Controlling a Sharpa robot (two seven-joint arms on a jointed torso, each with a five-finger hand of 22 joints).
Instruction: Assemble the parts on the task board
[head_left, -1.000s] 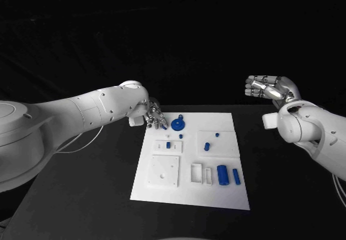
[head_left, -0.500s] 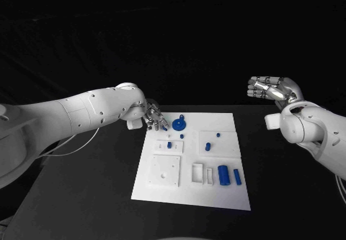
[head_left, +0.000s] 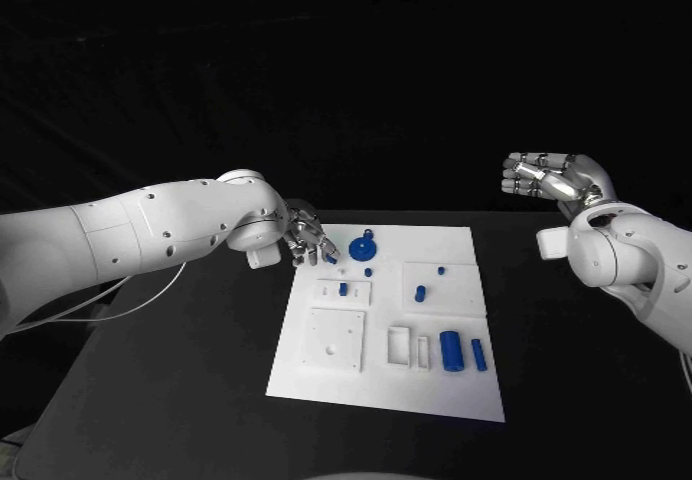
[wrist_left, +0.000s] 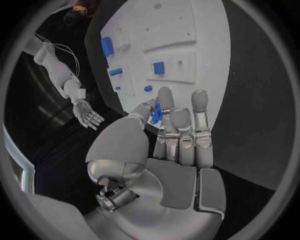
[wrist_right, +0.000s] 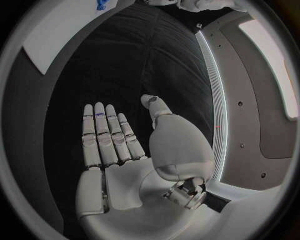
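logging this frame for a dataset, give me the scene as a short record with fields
task board: white plate in the middle of the black table
left hand: at the board's far left corner, fingertips pinching a small blue piece
right hand: raised off to the board's right, holding nothing, fingers apart
other parts: two blue cylinders lying near the board's near right side

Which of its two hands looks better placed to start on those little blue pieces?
Probably the left hand: it is at the far left corner of the task board, fingers right by the round blue part. The right hand is raised, open, off beyond the board's right side.
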